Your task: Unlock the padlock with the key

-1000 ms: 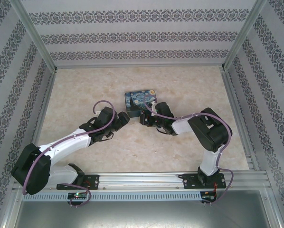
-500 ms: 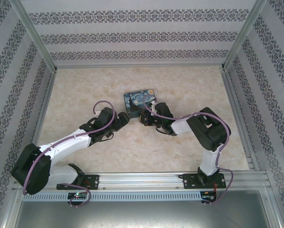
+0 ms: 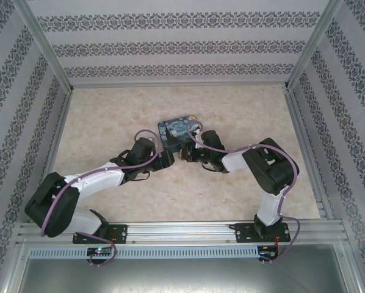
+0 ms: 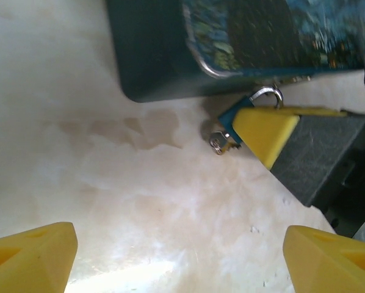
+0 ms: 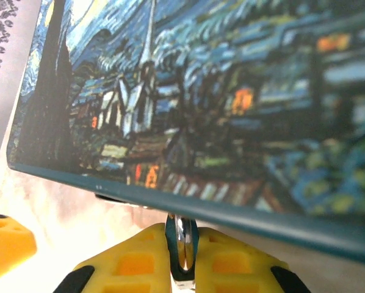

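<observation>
Two right fingers (image 5: 140, 259) pinching padlock (image 5: 181, 243), beside box (image 5: 243, 91)

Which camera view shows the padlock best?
The left wrist view: the padlock shows its blue body and silver shackle beside the painted box, clamped by the right gripper. In the right wrist view it is a silver sliver between the fingers. From the top it is too small to tell.
</observation>
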Controlling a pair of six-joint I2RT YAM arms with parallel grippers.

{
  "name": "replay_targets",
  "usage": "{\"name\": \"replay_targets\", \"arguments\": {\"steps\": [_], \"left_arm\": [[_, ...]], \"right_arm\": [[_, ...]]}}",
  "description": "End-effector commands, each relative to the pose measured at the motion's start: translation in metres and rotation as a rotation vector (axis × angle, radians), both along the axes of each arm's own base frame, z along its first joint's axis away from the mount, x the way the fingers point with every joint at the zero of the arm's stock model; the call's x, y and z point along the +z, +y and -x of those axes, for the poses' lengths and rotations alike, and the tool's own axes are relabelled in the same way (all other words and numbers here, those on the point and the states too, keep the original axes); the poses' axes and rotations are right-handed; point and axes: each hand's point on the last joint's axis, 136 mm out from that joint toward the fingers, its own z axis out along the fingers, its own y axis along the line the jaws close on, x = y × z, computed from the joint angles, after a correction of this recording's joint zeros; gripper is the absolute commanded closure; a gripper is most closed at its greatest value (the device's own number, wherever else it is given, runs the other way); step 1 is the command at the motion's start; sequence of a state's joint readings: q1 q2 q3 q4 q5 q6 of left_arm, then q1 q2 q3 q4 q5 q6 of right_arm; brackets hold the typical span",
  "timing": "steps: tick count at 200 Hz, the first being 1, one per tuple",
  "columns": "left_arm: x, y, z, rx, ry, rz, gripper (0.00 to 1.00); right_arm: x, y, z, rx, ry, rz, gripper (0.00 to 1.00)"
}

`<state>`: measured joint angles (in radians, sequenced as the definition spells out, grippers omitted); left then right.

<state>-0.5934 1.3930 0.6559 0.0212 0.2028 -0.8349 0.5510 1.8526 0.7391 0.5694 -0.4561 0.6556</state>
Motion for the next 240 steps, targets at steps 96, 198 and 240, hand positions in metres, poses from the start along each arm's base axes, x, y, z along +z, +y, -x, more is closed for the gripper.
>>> {"name": "replay_targets", "arguments": {"steps": [96,198,240], "left_arm": [[0.003,-0.045,-0.019,-0.254,-0.112,0.269,0.5],[-0.023,-0.043,-0.024,-0.23,-0.089,0.286,0.62],[-0.035,-0.036,-0.026,-0.194,-0.073,0.25,0.65]], "right_arm": [[0.023,0.017,0.018,0.172,0.112,-0.174,1.0],[0.028,0.019,0.016,0.186,0.125,-0.209,1.0],[0.029,0.019,0.015,0.183,0.129,-0.213,1.0]]}}
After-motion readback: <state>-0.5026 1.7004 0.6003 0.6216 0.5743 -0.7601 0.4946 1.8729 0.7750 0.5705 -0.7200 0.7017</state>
